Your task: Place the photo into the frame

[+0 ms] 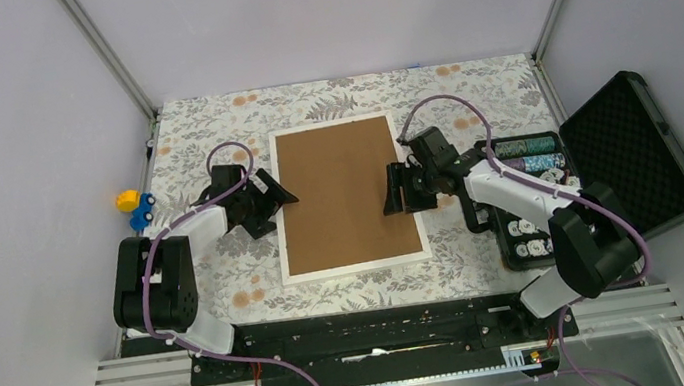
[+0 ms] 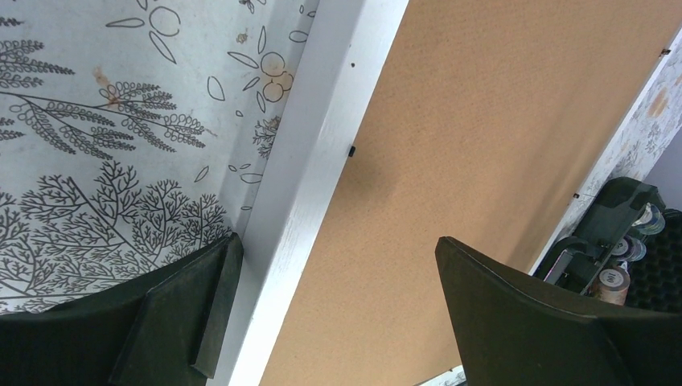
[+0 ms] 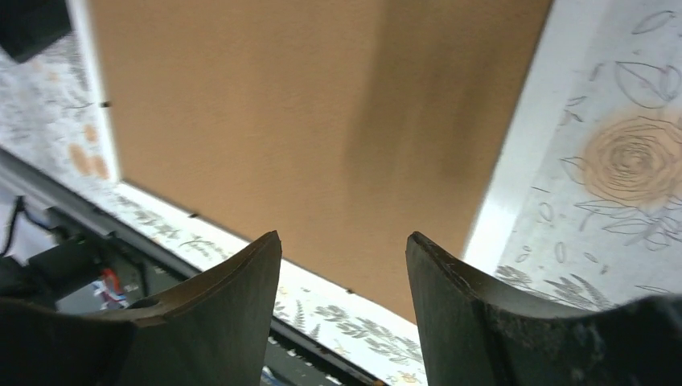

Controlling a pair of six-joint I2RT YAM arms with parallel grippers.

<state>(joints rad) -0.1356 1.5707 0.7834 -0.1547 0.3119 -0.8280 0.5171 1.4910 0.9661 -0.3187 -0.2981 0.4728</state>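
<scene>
Near edge: both arm bases on a black mounting plate (image 1: 378, 334), purple cables looped off each arm.

L gripper (image 1: 274, 205): fingers (image 2: 181, 314) spread wide, nothing held. They straddled the frame (image 1: 356, 266) at its L long side, one finger over the cloth, the other over the brown backing board (image 1: 343, 193). Contact w/ either: cannot tell.

R gripper (image 1: 391, 189): fingers (image 3: 217, 314) also apart, nothing held. They hung over the board by the frame's R long side. White edge ran past the outer finger in the wrist view.

Frame lay flat, mid-worktop, long axis running away from the bases. Board filled its middle, w/ small black tabs along the inner edge. The photo: not visible in any view.

R of frame: open black case (image 1: 630, 147), foam-lined lid up, rows of round chips (image 1: 523, 147) inside. It sat just beside the R arm's forearm.

L, off the cloth edge: small yellow toy (image 1: 128, 199) and blue toy (image 1: 141, 216), touching.

Worktop (image 1: 208, 131): pale cloth w/ grey fern and orange flower print. Plain grey walls (image 1: 313, 15) on three sides, and metal posts (image 1: 106, 49) at the far corners.
</scene>
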